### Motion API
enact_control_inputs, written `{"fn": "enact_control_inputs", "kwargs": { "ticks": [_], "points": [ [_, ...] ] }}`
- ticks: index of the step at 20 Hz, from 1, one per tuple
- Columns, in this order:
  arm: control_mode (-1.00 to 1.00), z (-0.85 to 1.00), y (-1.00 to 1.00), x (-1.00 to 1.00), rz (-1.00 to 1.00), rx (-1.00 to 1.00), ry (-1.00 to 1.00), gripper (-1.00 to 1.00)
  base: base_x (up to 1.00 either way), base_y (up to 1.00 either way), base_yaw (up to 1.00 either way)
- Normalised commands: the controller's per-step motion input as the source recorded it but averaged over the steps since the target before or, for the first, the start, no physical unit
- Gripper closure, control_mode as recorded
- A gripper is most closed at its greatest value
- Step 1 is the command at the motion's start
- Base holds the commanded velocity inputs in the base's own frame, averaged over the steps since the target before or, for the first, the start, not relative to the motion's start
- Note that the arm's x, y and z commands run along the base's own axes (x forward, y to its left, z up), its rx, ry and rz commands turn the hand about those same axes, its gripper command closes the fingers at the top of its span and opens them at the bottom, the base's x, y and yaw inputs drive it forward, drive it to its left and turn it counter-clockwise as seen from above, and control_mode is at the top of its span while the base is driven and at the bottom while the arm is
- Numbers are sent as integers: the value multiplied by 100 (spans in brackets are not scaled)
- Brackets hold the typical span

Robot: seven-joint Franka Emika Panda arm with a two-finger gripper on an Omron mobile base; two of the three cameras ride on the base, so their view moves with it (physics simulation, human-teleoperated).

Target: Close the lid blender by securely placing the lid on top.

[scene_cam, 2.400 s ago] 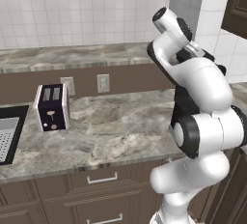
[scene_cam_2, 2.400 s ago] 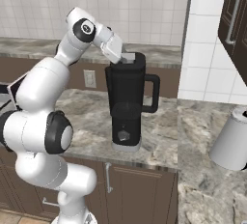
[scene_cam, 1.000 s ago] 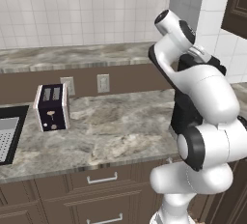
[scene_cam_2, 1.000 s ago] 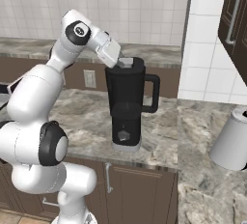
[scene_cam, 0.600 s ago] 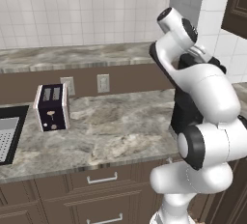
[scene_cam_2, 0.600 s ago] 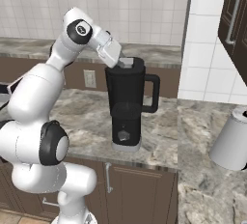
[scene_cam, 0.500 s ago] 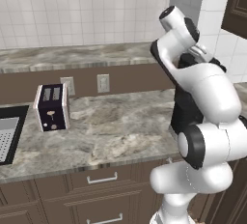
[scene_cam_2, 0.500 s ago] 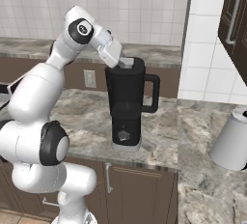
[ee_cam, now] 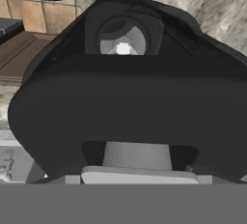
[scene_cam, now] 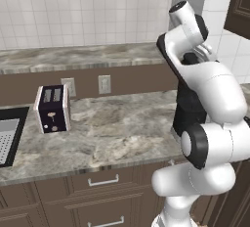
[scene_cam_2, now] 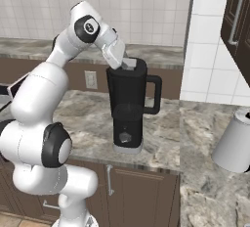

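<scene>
Step in hand: seating the lid (ee_cam: pixel 137 158). You see it at bottom centre of the hand view, against the blender (scene_cam_2: pixel 128 106) rim. Gripper (scene_cam_2: pixel 123 63): grip state cannot be told. Next move, likely: level it, press straight down.

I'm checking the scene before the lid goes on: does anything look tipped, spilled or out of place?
Nothing stands out. The blender stands upright on the counter, and the toaster stands upright near the sink. The gripper is at the blender's top rim; the lid lies close under the hand camera, its seating unclear.
</scene>
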Motion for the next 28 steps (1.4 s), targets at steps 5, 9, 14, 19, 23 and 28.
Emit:
{"fn": "enact_control_inputs", "kwargs": {
  "ticks": [5,9,14,19,23,28],
  "points": [
    [-100,6,0,-11,-4,0,11,100,0,0,0],
    [-100,8,2,-17,-12,0,10,100,0,0,0],
    [-100,1,1,-21,-11,0,6,100,0,0,0],
    [-100,-3,9,-23,-2,4,0,100,0,0,0],
    [-100,-28,15,-17,0,0,-4,100,0,0,0],
    [-100,-50,11,-8,2,0,-5,100,0,0,0]
  ]
}}
